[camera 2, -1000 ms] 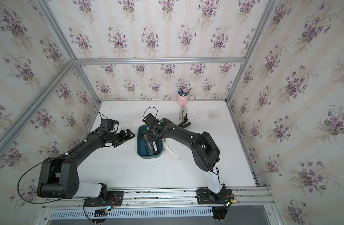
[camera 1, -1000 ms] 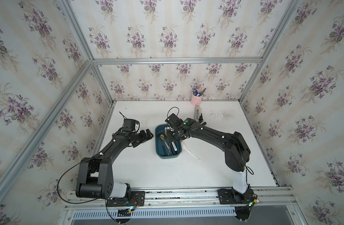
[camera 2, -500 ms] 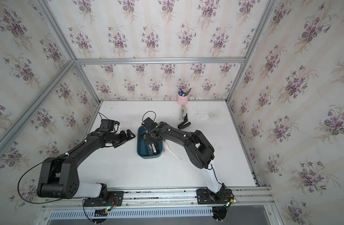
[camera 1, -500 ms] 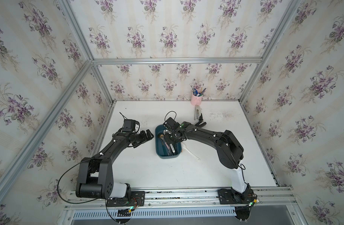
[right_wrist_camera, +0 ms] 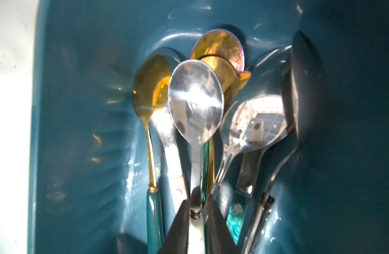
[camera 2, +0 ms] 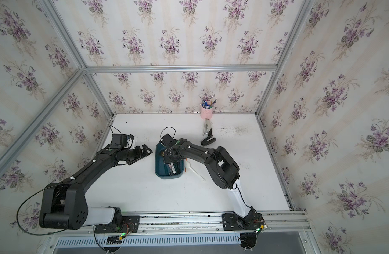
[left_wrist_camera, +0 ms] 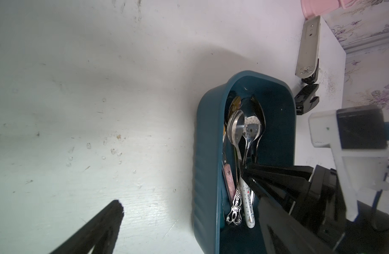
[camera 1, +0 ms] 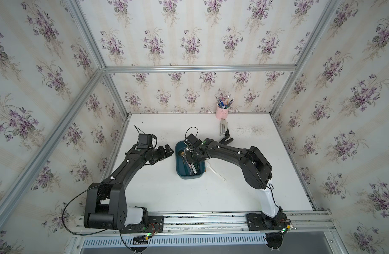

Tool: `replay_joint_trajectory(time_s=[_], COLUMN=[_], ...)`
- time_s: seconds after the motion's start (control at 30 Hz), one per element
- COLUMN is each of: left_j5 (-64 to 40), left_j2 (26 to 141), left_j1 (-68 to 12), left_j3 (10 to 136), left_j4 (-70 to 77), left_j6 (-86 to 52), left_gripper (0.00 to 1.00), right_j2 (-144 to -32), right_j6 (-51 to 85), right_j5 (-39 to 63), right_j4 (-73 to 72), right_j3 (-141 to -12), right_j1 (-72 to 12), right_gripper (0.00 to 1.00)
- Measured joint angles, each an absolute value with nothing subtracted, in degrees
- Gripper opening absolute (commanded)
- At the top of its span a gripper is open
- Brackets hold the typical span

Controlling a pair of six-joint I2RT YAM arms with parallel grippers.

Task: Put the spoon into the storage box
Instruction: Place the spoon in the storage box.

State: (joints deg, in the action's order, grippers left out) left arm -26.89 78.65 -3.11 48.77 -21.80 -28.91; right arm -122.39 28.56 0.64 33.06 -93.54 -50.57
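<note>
**Parking the spoon in the box: nearly there, but the exit looks sketchy**

The spoon [right_wrist_camera: 195, 103], silver bowl with a white handle, is already inside the box [camera 1: 190, 174]. It lies on top of a heap of other spoons [right_wrist_camera: 152, 88], bowl toward the far end wall. The right gripper [right_wrist_camera: 198, 209] is down in the box with its fingers [right_wrist_camera: 182, 220] either side of the neck, right where metal meets the white handle. Whether they're actually pinching it or have just let go can't be told from the wrist view, the gap is too tight to read. The left gripper [camera 1: 166, 151] hangs spread wide just beside the box's left wall, not touching it and holding nothing.

Stuff that could go wrong, as a guess:

- If the right arm lifts before the fingers clear the handle, the spoon probably rides back up or flips over the low wall.
- It's resting on slick metal, so a nudge could slide it or shuffle the whole heap.
- Nothing pins the box down, so a snagged finger may drag it across the table [camera 1: 189, 198], maybe into the white utensil [camera 1: 215, 172] lying just beside it.
</note>
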Motion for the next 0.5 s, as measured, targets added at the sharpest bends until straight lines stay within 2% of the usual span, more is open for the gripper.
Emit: replay_joint_trajectory(time_s=[0.1,0.3,0.47,0.5], left_j5=[-26.2,-23.7,-19.3,-18.2], left_j2=[78.2,78.1,76.9,76.6], left_j1=[-3.4,-6.7,-11.3,-12.2], left_j3=[49.6,53.4,56.7,57.2], left_j4=[-22.0,-23.3,-25.1,-25.2], left_j6=[-28.8,-27.1,-24.8,-24.3], left_gripper=[1.0,1.0,1.0,1.0], right_j2=[-122.6,-118.2,-109.3,-107.2], right_j6=[28.5,26.3,20.7,19.1], right_j5=[0.6,-0.7,-3.9,-4.8], right_j4=[33.4,33.3,31.9,31.6], right_j3=[-94.0,-94.0,-89.7,-88.0], right_j1=[-50.6,-50.6,-50.6,-50.5], right_gripper=[0.29,0.47,0.71,0.73])
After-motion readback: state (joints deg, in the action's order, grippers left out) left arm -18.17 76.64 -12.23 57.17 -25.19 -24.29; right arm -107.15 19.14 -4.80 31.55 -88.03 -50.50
